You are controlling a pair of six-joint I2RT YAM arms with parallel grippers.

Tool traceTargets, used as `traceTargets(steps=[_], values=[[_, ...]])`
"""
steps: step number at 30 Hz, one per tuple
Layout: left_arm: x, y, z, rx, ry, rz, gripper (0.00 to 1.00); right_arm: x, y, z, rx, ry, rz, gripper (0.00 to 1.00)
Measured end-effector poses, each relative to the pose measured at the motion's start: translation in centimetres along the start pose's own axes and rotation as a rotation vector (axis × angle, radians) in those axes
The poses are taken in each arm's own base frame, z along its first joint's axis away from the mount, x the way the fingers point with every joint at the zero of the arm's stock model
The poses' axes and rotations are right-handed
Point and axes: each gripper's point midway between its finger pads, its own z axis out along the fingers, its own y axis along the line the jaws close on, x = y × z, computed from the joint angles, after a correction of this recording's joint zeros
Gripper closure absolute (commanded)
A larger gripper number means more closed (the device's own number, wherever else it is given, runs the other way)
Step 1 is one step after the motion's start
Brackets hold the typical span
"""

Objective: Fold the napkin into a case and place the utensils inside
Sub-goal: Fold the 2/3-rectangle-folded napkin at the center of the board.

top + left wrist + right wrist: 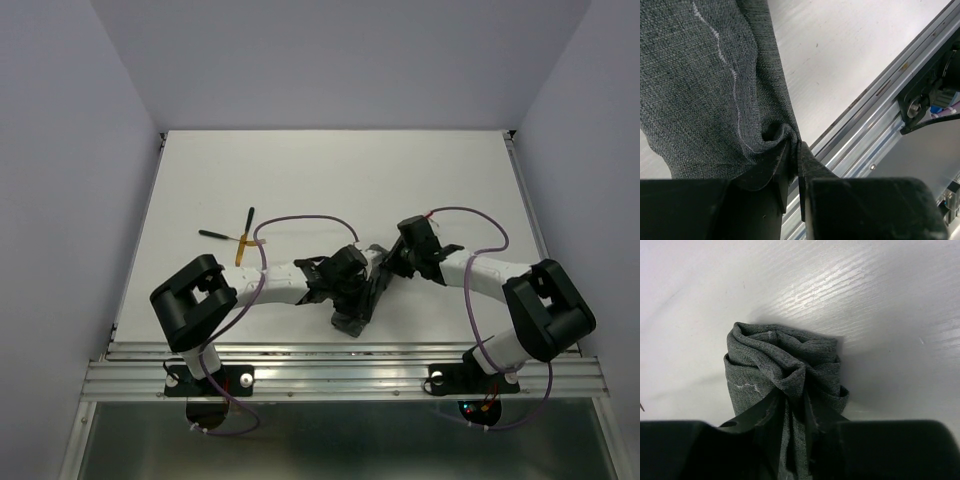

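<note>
Aluminium rail (340,370) runs along the table's near edge, both arm bases bolted to it. Just past it the two arms meet mid-table over the napkin (358,300), a dark grey-green cloth bunched into a narrow crumpled strip. Left gripper (794,165): jaws nearly together, a fold of napkin pinched between them, with a light stitch line showing on the cloth. Right gripper (792,410): jaws close together too, gathered cloth wedged in the gap, and the rest piled in folds on the white table (330,170) ahead of it. Utensils (238,240) lie farther back on the left, well apart from the napkin: thin pieces touching at one spot, one gold-coloured.
</note>
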Motion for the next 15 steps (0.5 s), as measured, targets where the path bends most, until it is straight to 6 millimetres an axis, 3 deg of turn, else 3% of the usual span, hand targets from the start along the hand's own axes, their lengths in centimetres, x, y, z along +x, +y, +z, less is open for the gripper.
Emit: traceTargets(steps=[1,3,4,5,6,15], values=[[0.1,0.0,0.0,-0.001,0.003,-0.001,0.78,-0.1,0.0,-0.1,-0.002,-0.002,0.001,0.56],[0.3,-0.1,0.0,-0.001,0.009,-0.001,0.78,0.0,-0.2,-0.6,0.001,-0.004,-0.003,0.46],[0.5,-0.2,0.1,-0.001,0.013,0.0,0.78,0.1,-0.4,-0.9,0.002,-0.001,-0.008,0.36],[0.6,-0.2,0.1,-0.002,0.015,-0.001,0.78,0.0,-0.5,-1.5,0.0,-0.005,-0.011,0.21],[1.4,0.2,0.2,-0.013,0.036,-0.009,0.78,-0.1,-1.0,-3.2,-0.001,-0.015,-0.022,0.19],[1.7,0.4,0.2,-0.018,0.036,-0.019,0.88,4.0,-4.0,-6.5,-0.083,0.074,0.027,0.15]])
